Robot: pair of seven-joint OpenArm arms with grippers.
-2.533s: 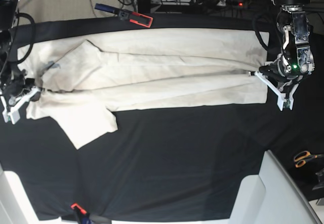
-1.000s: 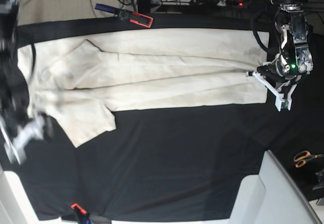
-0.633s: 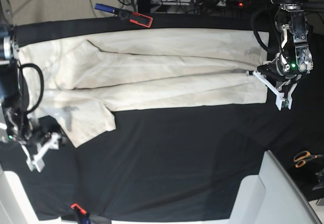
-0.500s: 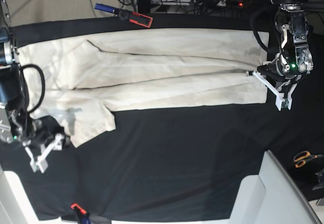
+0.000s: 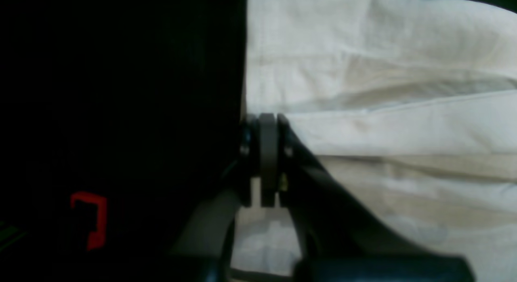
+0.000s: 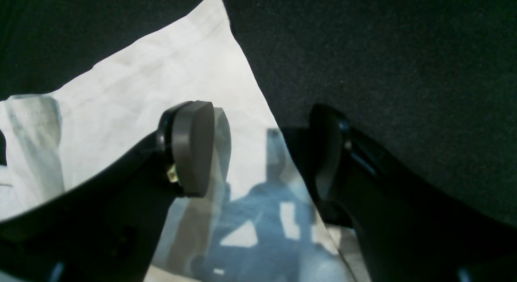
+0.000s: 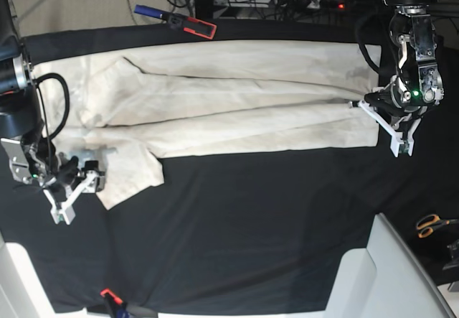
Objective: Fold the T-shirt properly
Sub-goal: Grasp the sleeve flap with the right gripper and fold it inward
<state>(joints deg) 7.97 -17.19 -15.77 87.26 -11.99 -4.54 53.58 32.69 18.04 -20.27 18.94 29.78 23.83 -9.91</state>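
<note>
The cream T-shirt [image 7: 237,110] lies lengthwise across the far half of the black cloth, with its long sides folded in. One sleeve [image 7: 133,167] sticks out toward the near left. My left gripper [image 7: 355,104] is at the hem on the right. In the left wrist view the left gripper [image 5: 262,128] is shut on a fold at the edge of the T-shirt [image 5: 383,132]. My right gripper [image 7: 84,183] is open at the sleeve's left corner. The right wrist view shows the right gripper [image 6: 262,152] straddling the sleeve edge, one pad [image 6: 194,148] over the T-shirt [image 6: 161,84], the other over black cloth.
Orange-handled scissors [image 7: 434,223] lie at the right edge. A blue and red clamp [image 7: 176,20] sits behind the shirt. A white block [image 7: 391,275] fills the near right corner. Another red clamp [image 7: 107,294] is on the front edge. Cables and a power strip run along the back.
My right arm left the shirt's left end, swung toward the near side, and now stands open at the sleeve corner. The left gripper has stayed shut at the hem.
</note>
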